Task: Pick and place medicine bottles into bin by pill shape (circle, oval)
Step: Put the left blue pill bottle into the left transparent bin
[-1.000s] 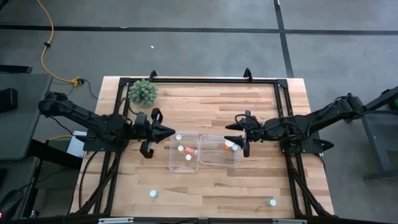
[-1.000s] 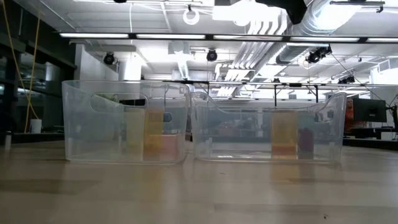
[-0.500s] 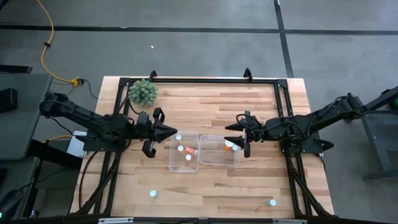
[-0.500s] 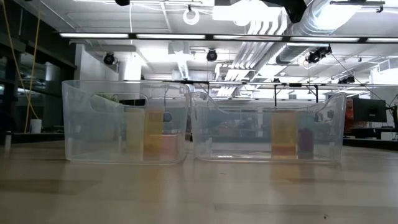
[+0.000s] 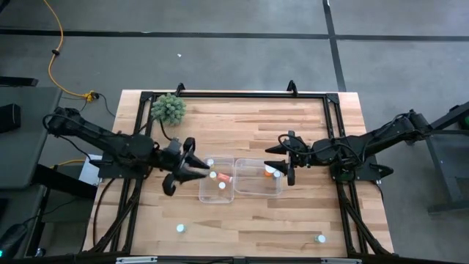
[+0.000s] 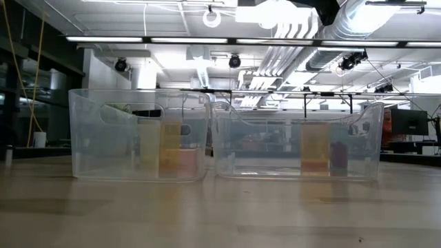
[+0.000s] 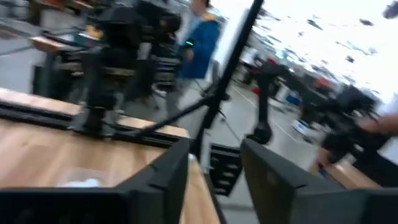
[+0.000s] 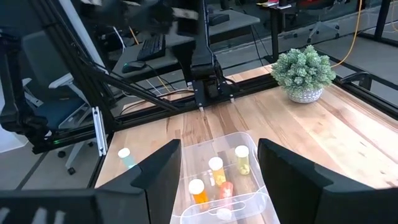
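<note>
Nearest me two clear rounded plastic bins (image 6: 138, 138) sit side by side on the wood-plank table (image 5: 249, 213), orange white-capped medicine bottles (image 8: 199, 190) inside, two more loose in front. My left gripper (image 5: 198, 170) and right gripper (image 5: 281, 159) hover at the bins, jaws parted, empty. Fuzzy green plant ball (image 5: 168, 108) behind. No readable labels.

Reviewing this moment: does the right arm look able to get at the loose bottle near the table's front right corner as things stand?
Probably yes. The right claw hangs open over the right bin, holding nothing, and bare wood lies between it and the bottle; nothing stands in the way.
</note>
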Controlling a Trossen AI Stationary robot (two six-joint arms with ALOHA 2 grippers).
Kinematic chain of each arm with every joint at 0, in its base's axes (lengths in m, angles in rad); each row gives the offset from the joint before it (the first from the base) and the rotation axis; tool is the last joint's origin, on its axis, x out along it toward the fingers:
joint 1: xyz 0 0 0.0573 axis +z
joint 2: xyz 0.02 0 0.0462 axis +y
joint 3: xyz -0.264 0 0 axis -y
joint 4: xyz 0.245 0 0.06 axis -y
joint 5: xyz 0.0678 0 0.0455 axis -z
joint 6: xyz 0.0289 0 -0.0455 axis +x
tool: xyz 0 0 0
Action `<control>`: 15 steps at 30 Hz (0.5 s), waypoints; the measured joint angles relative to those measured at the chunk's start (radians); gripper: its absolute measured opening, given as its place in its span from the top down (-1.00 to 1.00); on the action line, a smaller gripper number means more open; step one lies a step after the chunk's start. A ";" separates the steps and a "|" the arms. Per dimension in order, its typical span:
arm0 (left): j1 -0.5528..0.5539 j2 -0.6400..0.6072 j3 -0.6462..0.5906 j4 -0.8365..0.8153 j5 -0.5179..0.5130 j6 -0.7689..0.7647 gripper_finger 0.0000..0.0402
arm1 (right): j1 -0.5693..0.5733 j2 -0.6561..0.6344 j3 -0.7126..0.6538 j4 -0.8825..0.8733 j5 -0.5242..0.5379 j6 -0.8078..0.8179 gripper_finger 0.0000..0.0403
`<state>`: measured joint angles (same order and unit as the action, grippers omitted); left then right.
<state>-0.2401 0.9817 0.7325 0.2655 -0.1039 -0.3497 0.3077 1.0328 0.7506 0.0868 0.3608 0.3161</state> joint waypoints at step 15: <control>-0.143 0.160 0.519 -0.875 0.186 0.085 -0.23 | 0.000 0.000 0.000 -0.001 0.027 0.043 -0.02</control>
<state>-0.3832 1.1412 1.2515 -0.6099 0.0826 -0.2645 0.3077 1.0332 0.7506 0.0859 0.3882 0.3588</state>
